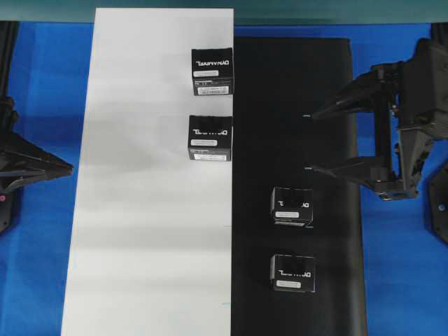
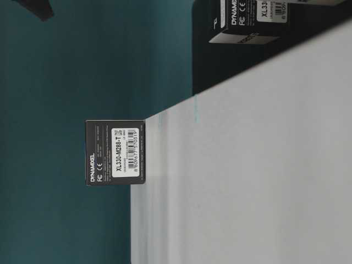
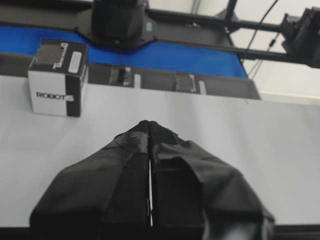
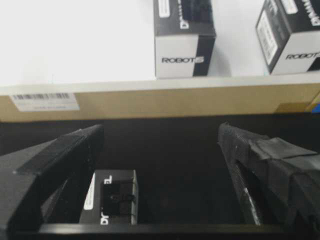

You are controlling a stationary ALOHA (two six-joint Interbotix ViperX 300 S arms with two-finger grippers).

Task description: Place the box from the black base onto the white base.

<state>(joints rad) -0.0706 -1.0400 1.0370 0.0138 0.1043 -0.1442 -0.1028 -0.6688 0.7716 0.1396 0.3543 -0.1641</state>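
**Black and white bases with four cartons, both tools free**

Blue counter is seen from overhead, carrying the white base on the left and the black base on the right, laid edge to edge. Two boxes are shown on the black base: the box nearer the right tool and a second box below it in the overhead view. Two further boxes, an upper one and a lower one, are set on the white base along its right edge. The right tool is held over the black base, above the nearer box in the picture, with its fingers spread wide apart and nothing between them. The left tool is held at the left border of the white base, its fingers pressed together and gripping nothing.
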